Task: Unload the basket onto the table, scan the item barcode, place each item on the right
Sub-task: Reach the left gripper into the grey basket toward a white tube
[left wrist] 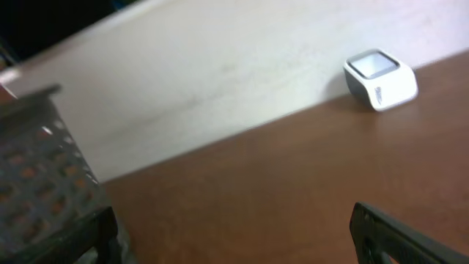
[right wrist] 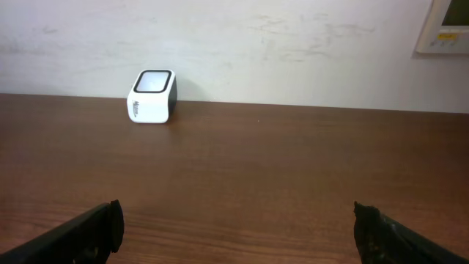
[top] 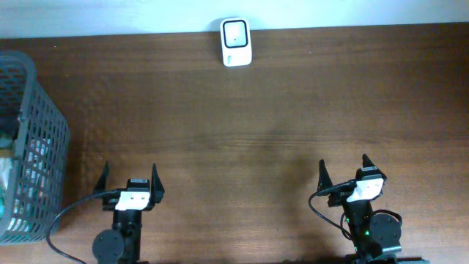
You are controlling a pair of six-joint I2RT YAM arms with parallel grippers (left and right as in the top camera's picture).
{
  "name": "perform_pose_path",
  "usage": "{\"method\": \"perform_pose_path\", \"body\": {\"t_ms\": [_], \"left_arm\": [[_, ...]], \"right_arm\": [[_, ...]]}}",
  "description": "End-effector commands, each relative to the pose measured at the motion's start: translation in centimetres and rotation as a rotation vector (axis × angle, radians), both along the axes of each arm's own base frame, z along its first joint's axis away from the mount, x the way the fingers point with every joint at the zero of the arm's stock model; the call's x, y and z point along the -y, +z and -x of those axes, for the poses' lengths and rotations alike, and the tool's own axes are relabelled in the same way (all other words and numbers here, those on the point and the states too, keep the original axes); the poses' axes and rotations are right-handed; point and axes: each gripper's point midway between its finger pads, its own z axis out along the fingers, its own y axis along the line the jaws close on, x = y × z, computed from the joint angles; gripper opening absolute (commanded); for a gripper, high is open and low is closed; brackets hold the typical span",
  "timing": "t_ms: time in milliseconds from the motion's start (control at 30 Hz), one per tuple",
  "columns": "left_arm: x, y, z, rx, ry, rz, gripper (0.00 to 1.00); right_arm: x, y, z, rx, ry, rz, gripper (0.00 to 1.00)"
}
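You have one brown table (top: 256, 132) in front of you, backed by a white wall (right wrist: 293, 51). One grey mesh basket (top: 51, 147) stands at its left edge, just to the left of the left arm. Pale and teal contents (top: 7, 172) show inside it, too hidden to count or to tell whether a barcode faces up. Your two arms sit at the near edge, well apart. The left gripper (top: 129, 170) has its jaws spread wide and holds nothing; the right gripper (top: 343, 163) is the same. One small white scanner (top: 236, 42) stands at the far edge against the wall, its dark-rimmed window facing up.
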Motion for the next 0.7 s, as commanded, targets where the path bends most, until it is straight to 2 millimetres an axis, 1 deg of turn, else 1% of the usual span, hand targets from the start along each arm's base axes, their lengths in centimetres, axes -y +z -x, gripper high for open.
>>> {"method": "perform_pose_path", "body": {"t_ms": [0,133,233,267,333,467,533,600,667], "left_arm": [[-0.3,2.1,0.3,0.055,0.019,-0.017,0.99],[-0.2,5.2,0.6,0.092,0.017,0.007,0.99],[-0.3,8.0,0.0,0.077,0.014,0.047,0.99],[-0.1,8.9,-0.6,0.060,0.006,0.050,0.99],[0.7,10.6,-2.0,0.005,-0.048,0.052,0.99],[2.2,12.4,-4.7,-0.120,-0.138,0.065,0.99],[2.7,13.1,-6.3,-0.187,-0.175,0.076,0.99],[3.5,14.2,-8.1,-0.260,-0.222,0.092,0.99],[3.8,15.1,-9.3,-0.306,-0.243,0.103,0.99]], "right_arm": [[-0.1,-0.3,0.0,-0.003,0.001,0.008,0.98],[-0.1,-0.3,0.0,-0.003,0.001,0.008,0.98],[-0.1,-0.3,0.0,-0.003,0.001,0.008,0.98],[-0.1,-0.3,0.0,-0.003,0.001,0.008,0.98],[-0.1,-0.3,0.0,-0.003,0.001,0.008,0.99],[-0.1,-0.3,0.0,-0.003,0.001,0.008,0.98],[-0.1,-0.3,0.0,-0.003,0.001,0.008,0.98],[-0.1,-0.3,0.0,-0.003,0.001,0.008,0.98],[-0.1,-0.3,0.0,-0.003,0.001,0.008,0.98]]}}
